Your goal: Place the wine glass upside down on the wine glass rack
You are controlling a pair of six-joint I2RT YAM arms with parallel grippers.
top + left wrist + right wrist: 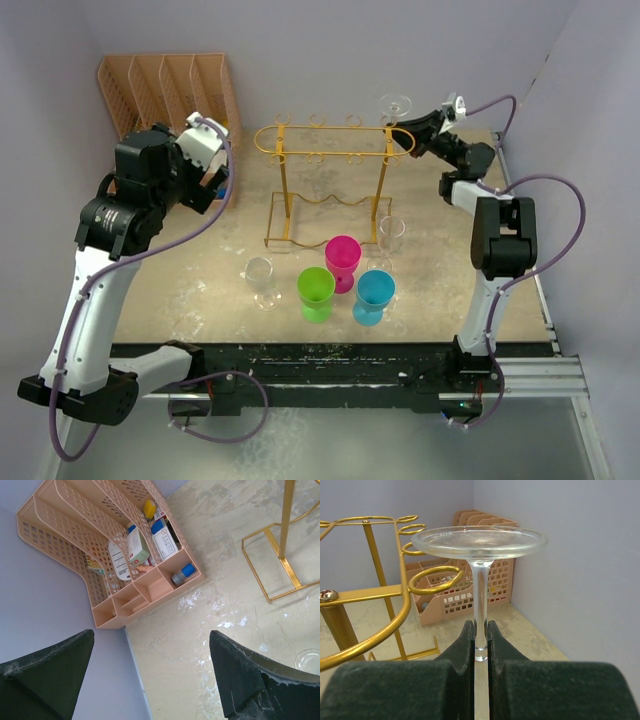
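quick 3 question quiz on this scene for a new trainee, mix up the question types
1. Multiple choice: where does the right hand grip the wine glass? A) the bowl B) the stem C) the rim of the foot
2. True or false: the left hand is shut on a glass.
3. Fill in: seen from above, the held glass is at the ___ end of the wine glass rack.

Key: 1 B; 2 false, it is open and holds nothing; 3 right.
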